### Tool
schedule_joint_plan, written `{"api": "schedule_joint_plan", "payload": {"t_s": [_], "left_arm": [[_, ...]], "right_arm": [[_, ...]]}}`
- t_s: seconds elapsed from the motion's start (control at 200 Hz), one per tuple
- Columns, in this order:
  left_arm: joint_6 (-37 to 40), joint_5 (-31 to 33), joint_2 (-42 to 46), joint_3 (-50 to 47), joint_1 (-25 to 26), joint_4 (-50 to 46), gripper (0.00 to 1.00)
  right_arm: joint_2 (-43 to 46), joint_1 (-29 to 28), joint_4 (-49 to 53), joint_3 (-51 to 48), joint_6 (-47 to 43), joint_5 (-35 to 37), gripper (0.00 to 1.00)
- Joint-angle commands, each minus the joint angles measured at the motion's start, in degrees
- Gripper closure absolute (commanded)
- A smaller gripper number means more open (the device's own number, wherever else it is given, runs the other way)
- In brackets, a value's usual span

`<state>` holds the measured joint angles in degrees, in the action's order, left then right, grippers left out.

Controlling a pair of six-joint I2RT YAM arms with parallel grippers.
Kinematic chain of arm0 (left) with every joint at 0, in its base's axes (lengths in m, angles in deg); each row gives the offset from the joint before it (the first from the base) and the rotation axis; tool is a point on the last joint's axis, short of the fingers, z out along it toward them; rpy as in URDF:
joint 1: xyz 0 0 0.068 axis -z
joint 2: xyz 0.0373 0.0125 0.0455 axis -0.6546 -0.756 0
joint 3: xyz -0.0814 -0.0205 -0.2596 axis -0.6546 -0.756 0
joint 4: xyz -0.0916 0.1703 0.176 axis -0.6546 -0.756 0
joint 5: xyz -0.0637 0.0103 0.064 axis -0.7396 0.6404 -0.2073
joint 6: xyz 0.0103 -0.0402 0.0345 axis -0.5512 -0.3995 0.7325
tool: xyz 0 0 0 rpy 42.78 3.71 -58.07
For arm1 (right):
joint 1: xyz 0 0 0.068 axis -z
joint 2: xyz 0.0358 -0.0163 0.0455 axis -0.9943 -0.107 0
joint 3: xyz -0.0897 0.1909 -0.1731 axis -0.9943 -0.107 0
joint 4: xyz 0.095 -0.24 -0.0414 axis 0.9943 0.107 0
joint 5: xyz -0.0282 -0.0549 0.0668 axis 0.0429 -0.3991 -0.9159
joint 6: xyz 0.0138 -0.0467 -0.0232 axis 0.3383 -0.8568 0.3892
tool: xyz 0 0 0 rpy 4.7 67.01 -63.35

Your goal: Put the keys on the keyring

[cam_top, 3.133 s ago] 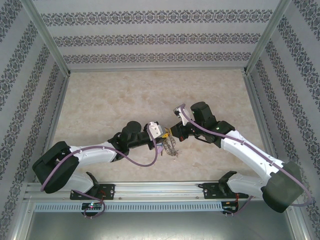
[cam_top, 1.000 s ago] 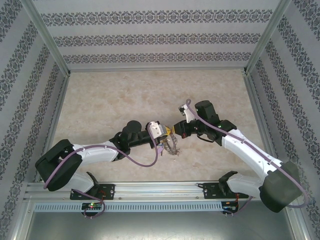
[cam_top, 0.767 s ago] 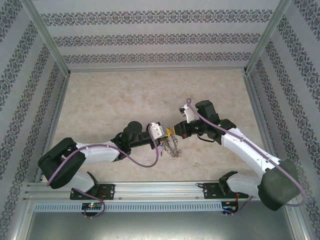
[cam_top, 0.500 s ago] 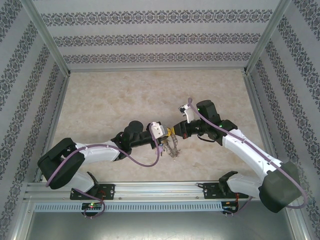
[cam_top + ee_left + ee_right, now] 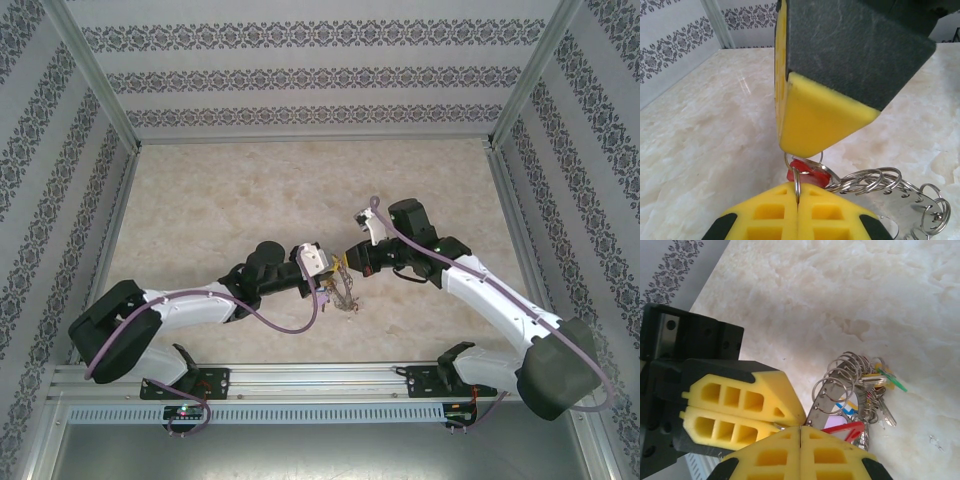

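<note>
Marble table (image 5: 250,190) has lots of bare top toward the far edge and both side edges. The action's bunched about mid-width, nearer the near edge. Left gripper (image 5: 797,195) and right gripper (image 5: 800,432) meet tip to tip there, both squeezed tight. Keyring (image 5: 847,367) hangs just below the tips; can't tell if its bunch touches the top. Red-tagged key (image 5: 844,431) sits right at the right gripper's tips, not sure it's actually pinched. Left one nips a thin wire ring (image 5: 797,182) by that red tag. Tags too small to read.
</note>
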<state>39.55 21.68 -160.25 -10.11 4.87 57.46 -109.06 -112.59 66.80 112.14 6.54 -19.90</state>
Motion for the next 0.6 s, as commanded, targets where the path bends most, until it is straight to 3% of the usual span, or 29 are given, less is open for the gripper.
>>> {"api": "schedule_joint_plan", "payload": {"t_s": [0.0, 0.405, 0.6], "left_arm": [[1.72, 1.20, 2.91, 0.06, 0.17, -1.24, 1.00], [1.23, 1.76, 5.00, -0.42, 0.12, -1.73, 1.00], [0.87, 1.98, 5.44, -0.51, 0.12, -1.55, 1.00]], "right_arm": [[-0.28, -1.19, 0.53, 1.02, -0.78, 3.24, 1.00], [1.09, -1.62, 0.77, -0.69, -2.00, 6.59, 1.00], [3.02, -1.11, -0.51, -3.65, -1.65, 12.00, 1.00]]}}
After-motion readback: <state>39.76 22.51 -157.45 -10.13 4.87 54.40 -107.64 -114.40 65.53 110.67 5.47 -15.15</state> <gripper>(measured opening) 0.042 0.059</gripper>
